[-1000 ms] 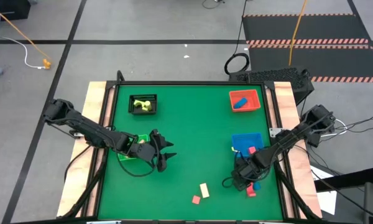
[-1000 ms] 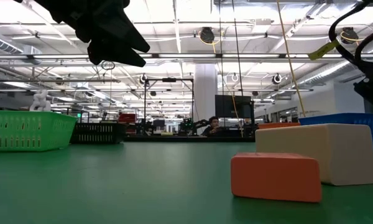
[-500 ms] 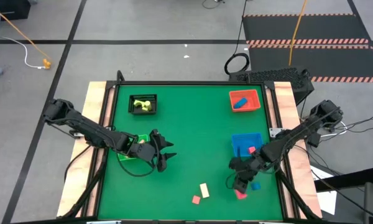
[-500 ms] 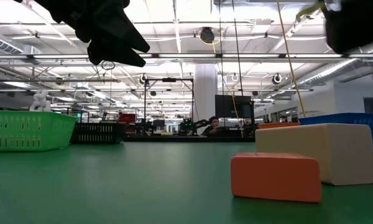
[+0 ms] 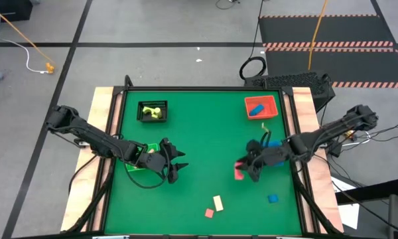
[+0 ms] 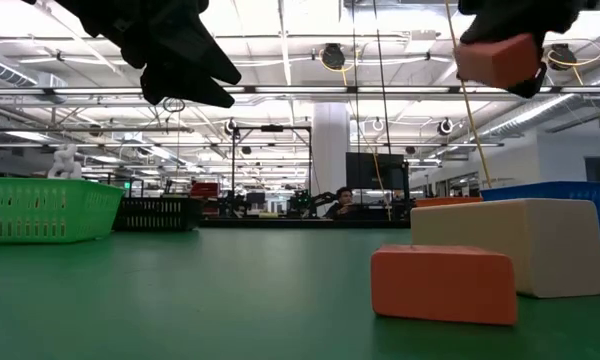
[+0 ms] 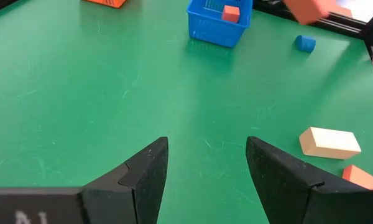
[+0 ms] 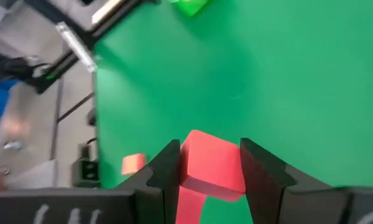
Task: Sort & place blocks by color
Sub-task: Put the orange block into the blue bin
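Note:
My right gripper (image 5: 243, 170) hangs in the air over the table's right half, in front of the blue bin (image 5: 274, 143), shut on a red block (image 5: 239, 172). A blue block (image 5: 272, 198) lies on the mat near the right near corner. A cream block (image 5: 217, 202) and an orange-pink block (image 5: 209, 212) lie flat side by side near the near edge. My left gripper (image 5: 174, 166) hovers open beside the green bin (image 5: 136, 159), holding nothing. A red block (image 7: 230, 12) sits in the blue bin (image 7: 219, 23). My right gripper pinches the red block (image 8: 210, 163) between its two fingers (image 8: 165, 169), one on each of two opposite side faces. The block is lifted clear of the table; in the low view it (image 6: 497, 58) hangs high above the mat.
The black bin (image 5: 152, 111) with a yellow-green block stands at the far left. The red bin (image 5: 261, 107) with a blue block stands at the far right. Open green mat lies between the two arms and across the table's middle.
My right gripper has risen from the mat near the right near corner with the red block and swung toward the far edge and the table's middle, turning as it went. The blue block has stayed behind on the mat.

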Robot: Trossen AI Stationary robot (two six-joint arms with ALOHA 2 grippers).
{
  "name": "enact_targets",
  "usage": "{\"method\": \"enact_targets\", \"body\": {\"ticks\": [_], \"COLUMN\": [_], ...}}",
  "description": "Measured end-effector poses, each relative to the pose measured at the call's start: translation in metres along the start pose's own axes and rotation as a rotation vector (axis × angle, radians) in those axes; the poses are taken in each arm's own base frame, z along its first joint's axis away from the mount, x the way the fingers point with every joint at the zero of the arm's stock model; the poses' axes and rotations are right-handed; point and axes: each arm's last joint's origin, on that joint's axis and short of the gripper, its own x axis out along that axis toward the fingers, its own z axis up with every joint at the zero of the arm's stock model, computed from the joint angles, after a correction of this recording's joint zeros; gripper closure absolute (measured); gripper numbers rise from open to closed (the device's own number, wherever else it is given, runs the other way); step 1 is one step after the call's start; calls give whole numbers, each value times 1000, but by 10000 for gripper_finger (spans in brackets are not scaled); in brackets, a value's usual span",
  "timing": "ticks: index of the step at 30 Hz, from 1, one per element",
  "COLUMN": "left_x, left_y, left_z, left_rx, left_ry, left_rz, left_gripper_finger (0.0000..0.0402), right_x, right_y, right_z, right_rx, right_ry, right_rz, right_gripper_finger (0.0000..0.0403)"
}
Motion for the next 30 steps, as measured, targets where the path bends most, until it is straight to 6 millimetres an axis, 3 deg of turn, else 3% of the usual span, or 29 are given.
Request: {"method": "enact_targets", "body": {"ticks": [9, 17, 30], "left_x": [0, 2, 11], "left_y": [1, 5, 26], "left_z": [0, 3, 13], "left_rx": [-3, -22, -77], "left_ry": [-11, -19, -43], "left_rz": [21, 38, 126], "left_gripper_finger": [183, 183, 183], "right_x": [-20, -39, -42], "right_y": [-38, -68, -78], "right_z": [15, 9, -3], "right_rx": [-7, -77, -231], "right_ry": [11, 161, 389], "right_rz": [-212, -423, -477], "right_gripper_finger": [287, 287, 275]}}
